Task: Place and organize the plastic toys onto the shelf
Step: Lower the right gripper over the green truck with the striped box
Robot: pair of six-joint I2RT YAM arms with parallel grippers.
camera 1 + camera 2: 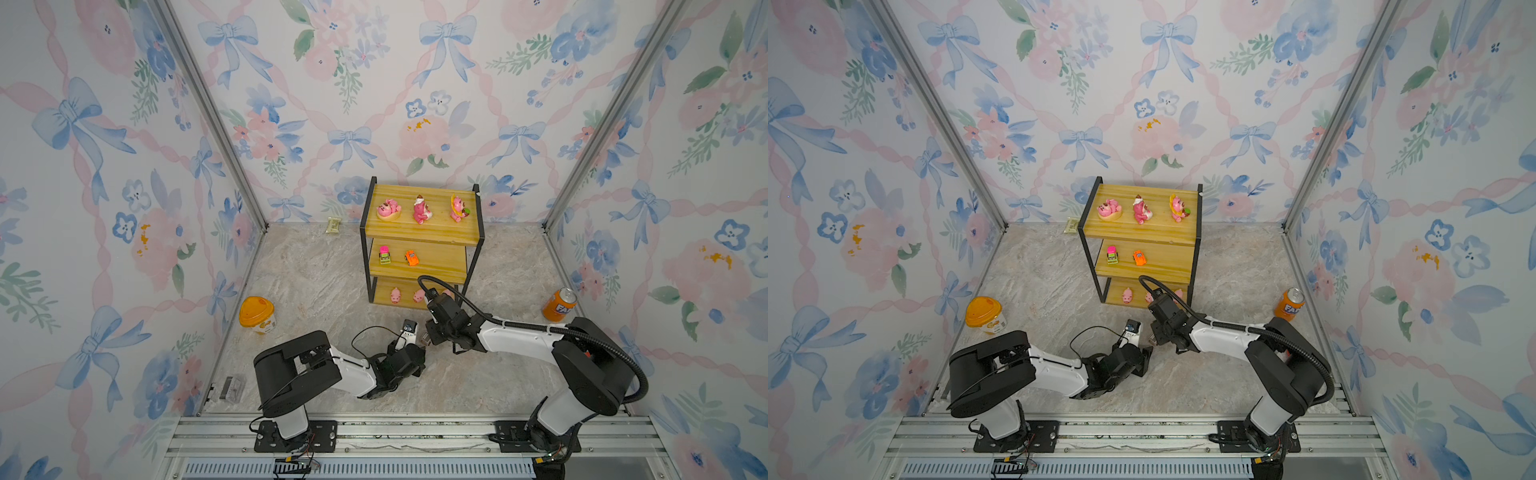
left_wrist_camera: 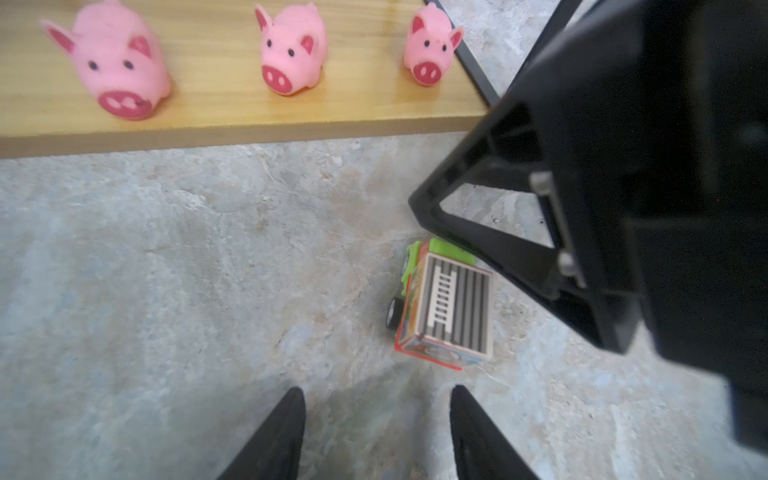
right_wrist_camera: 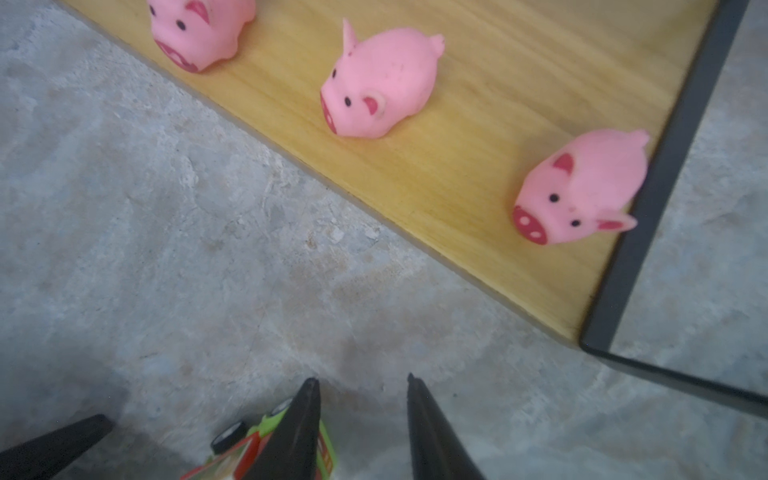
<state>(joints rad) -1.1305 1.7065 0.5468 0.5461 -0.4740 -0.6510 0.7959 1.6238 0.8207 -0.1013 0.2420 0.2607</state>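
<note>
Both your left claw (image 2: 377,390) and right claw (image 3: 361,378) hang released, empty, beside the grey-green car (image 2: 451,307) on the table (image 2: 166,291); the middle tier of the shelf (image 1: 442,259) likely awaits it.

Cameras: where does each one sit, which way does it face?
Top views: high behind the arms, looking down at the shelf; both arms show.
Right wrist: low near the floor, facing the pigs; right tool tips show.
Left wrist: low, facing the pigs; left tool tips, right tool show.
Both wrist views share the truck and pigs.

Shelf (image 1: 436,227) w/ figurines (image 1: 422,210), cars (image 1: 385,254), pigs (image 2: 291,50); truck (image 2: 449,307) on floor (image 1: 324,270)
</note>
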